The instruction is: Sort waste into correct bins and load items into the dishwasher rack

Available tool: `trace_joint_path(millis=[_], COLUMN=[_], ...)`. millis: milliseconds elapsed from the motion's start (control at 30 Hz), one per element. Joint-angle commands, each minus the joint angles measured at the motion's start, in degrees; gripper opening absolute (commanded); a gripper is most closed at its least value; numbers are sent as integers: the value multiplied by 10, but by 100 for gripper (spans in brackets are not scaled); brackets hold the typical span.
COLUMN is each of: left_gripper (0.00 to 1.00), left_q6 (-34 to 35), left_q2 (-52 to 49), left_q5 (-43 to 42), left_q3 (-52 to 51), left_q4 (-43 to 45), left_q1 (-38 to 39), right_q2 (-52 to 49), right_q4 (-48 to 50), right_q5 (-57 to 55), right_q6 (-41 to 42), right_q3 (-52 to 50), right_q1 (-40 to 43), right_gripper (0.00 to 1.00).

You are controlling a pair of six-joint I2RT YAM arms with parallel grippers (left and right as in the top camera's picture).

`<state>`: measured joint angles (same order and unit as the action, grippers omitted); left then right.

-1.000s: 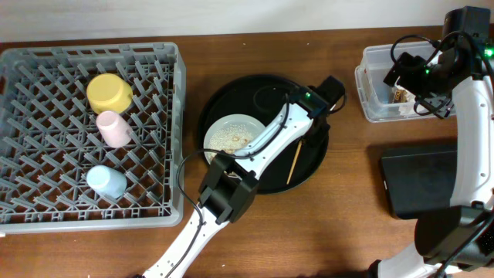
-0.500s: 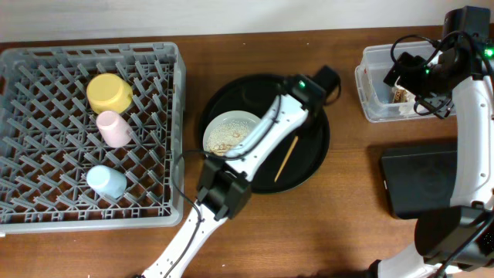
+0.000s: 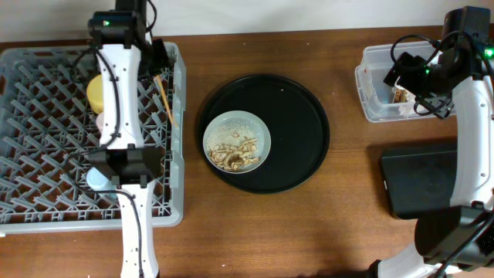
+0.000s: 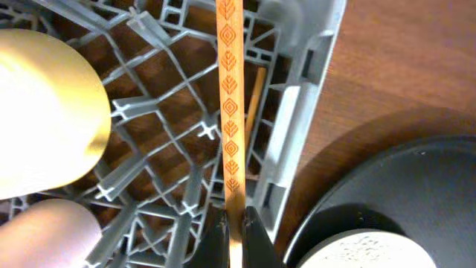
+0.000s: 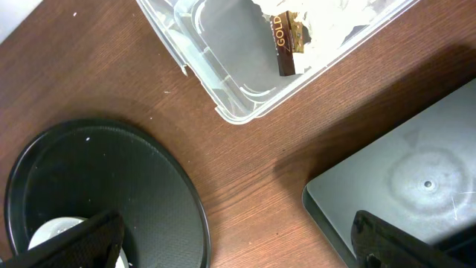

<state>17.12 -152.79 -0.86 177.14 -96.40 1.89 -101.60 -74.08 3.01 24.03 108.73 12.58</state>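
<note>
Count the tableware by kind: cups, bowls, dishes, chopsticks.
Cups: 2, pink cup and light blue cup
Bowls: 1, yellow bowl
Dishes: 1, grey-green dish
Chopsticks: 2, patterned chopstick and plain chopstick
Total: 6

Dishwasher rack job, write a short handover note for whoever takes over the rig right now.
Left gripper: shut on a chopstick, over the rack's right edge.
Right gripper: open, empty, near the clear tub.
Done: yellow bowl, pink cup, blue cup in rack; wrapper in tub; second chopstick seems racked.
To do: release chopstick; bin the food scraps from the dish on the round black tray, then rack the dish.
</note>
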Motion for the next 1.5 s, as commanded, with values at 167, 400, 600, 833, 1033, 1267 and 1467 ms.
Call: trace_joint_path(millis=[167,400,600,833,1033,1267,1467], left_gripper=[1,57,70,99,99,99,99], left_q6=[-209,-174,-117,-111,-111,-23,58], left_q2=[15,16,97,303,468,498,498], left_q5=[-54,-55,-73,-139,-143,0,1], left_q3=[-68,-73,-72,-73,-370,-555,-555], left_q4=[36,24,-3,-3,-3,5,-3], left_q1=[-1,-2,-2,-1,37,-14,-129], right_q2=[1,1,1,1,1,1,1], right_q4=[0,0,0,0,0,0,0], right_q5=[-3,-3,-3,-3,-3,-3,-3], right_q6=[5,5,5,5,5,5,5], right_q3=[2,2,2,2,2,2,2], right_q1=[2,2,2,2,2,2,2], right_gripper=[98,98,98,98,98,99,98])
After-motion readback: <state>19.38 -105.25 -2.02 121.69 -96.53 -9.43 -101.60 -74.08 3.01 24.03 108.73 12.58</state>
